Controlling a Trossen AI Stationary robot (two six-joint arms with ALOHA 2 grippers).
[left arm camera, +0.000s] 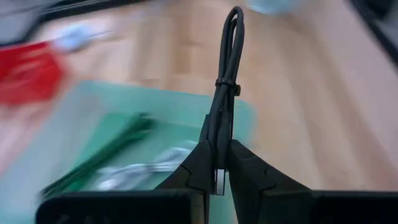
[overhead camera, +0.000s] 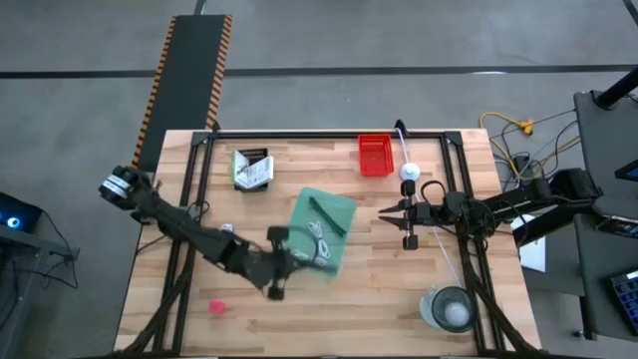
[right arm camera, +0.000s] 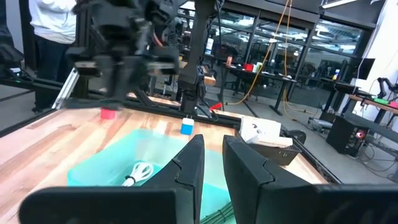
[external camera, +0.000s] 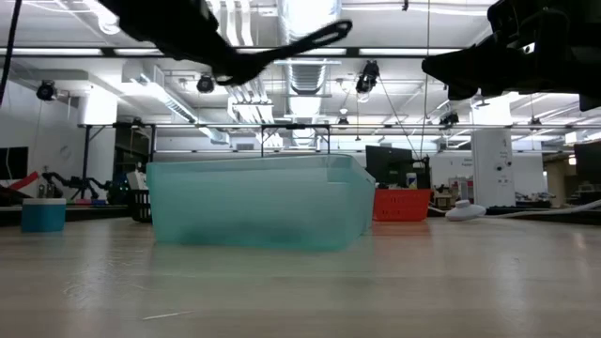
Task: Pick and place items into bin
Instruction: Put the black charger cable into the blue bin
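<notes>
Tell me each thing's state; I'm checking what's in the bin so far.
Left claw: shut on black cable, raised above the bin.
Black cable: bundled, tied, held by one end.
Green bin: upright, open-topped.
White coiled cable: lying in the bin.
Bundle of thin green strands: lying in the bin.
Right claw: empty, beside the bin.

1. The table point(overhead camera: 399, 299) is pale wood planks, smooth and faintly sheened.
2. The bin point(external camera: 258, 202) is translucent teal plastic, frosted.
3. The black cable point(left arm camera: 227, 68) looks matt rubber.
4. The red basket point(overhead camera: 375, 155) is perforated plastic.
</notes>
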